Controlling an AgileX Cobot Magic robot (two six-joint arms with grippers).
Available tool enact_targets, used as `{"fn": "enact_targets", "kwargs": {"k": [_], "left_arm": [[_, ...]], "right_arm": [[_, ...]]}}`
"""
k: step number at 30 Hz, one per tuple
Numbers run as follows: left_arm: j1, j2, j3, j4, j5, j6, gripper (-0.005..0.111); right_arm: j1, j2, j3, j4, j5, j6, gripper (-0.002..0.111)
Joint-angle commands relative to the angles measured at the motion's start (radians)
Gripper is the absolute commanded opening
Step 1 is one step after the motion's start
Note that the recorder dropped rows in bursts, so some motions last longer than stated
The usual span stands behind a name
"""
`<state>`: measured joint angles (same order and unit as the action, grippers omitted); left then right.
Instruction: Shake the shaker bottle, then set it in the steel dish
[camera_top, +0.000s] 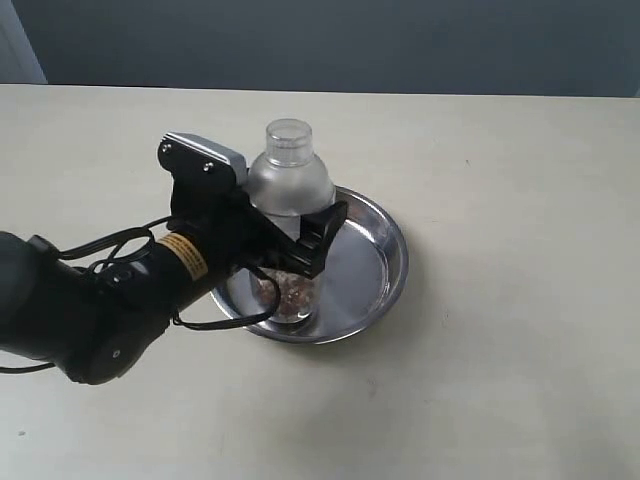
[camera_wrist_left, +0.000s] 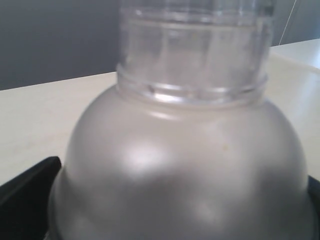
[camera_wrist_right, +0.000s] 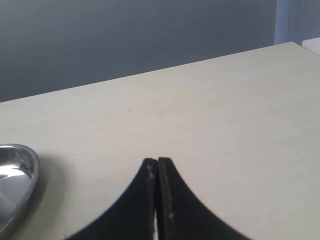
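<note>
The shaker bottle (camera_top: 290, 180) stands upright with its base inside the steel dish (camera_top: 385, 250), near the dish's left side. Brown granules (camera_top: 290, 292) lie at its bottom. My left gripper (camera_top: 295, 235) reaches in from the left and is open around the bottle's frosted body, below the domed shoulder. In the left wrist view the bottle (camera_wrist_left: 185, 170) fills the picture, and black fingers (camera_wrist_left: 25, 195) stand at both its sides. My right gripper (camera_wrist_right: 158, 161) is shut with nothing in it and hovers over bare table; the dish's rim (camera_wrist_right: 20, 170) shows at that view's edge.
The beige table (camera_top: 520, 160) stretches around the dish, with a dark wall behind it. The left arm's black body and cables (camera_top: 100, 300) cover the table's front left. The right arm does not show in the exterior view.
</note>
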<state>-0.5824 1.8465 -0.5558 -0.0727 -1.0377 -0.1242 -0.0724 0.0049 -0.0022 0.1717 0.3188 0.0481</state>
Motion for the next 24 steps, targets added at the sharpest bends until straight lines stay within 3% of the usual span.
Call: {"fn": "enact_targets", "kwargs": {"k": [1, 24], "left_arm": [[0.003, -0.006, -0.005, -0.002, -0.002, 0.028, 0.105], [0.003, -0.008, -0.005, -0.028, -0.002, 0.070, 0.105]], "right_arm": [[0.004, -0.005, 0.002, -0.002, -0.012, 0.000, -0.001], [0.004, -0.005, 0.002, -0.002, -0.012, 0.000, -0.001]]}}
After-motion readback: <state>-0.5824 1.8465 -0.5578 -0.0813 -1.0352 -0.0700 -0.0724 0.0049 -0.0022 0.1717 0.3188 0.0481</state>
